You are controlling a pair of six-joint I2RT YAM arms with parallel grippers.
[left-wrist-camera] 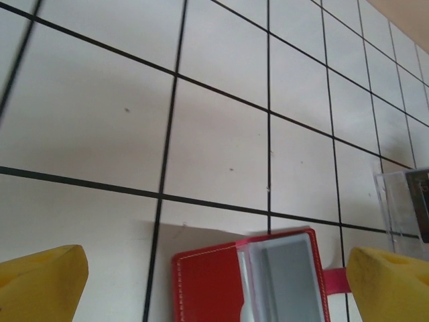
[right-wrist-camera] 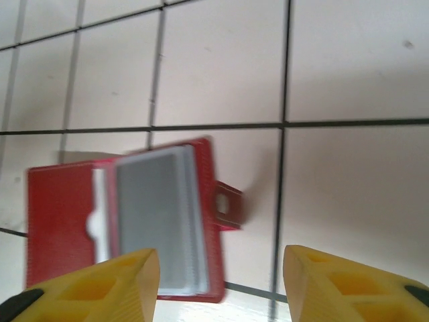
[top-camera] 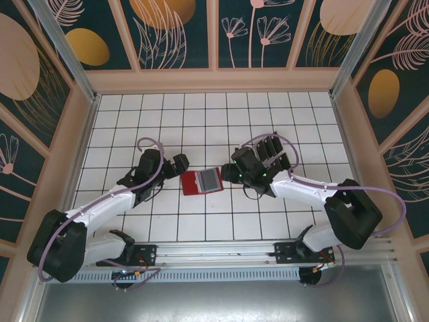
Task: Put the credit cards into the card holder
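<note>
Here the card holder [top-camera: 196, 182] lies open and flat on the tiled tabletop [top-camera: 201, 114], between the two arms, with a grey card [right-wrist-camera: 151, 215] in its clear sleeve. The left end effector [left-wrist-camera: 214, 282] is spread wide; the right end effector [right-wrist-camera: 221, 268] is also spread, pinching nothing.

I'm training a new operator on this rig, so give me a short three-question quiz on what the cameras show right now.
1. True or false: the card holder lies open on the tiled table.
2. Where does the card holder lie? A) between the left gripper and the right gripper; B) in the table's far left corner; C) clamped in the right gripper.
3. Fill in: both grippers' jaws stand ____, holding nothing.
Key: 1 true; 2 A; 3 open.
</note>
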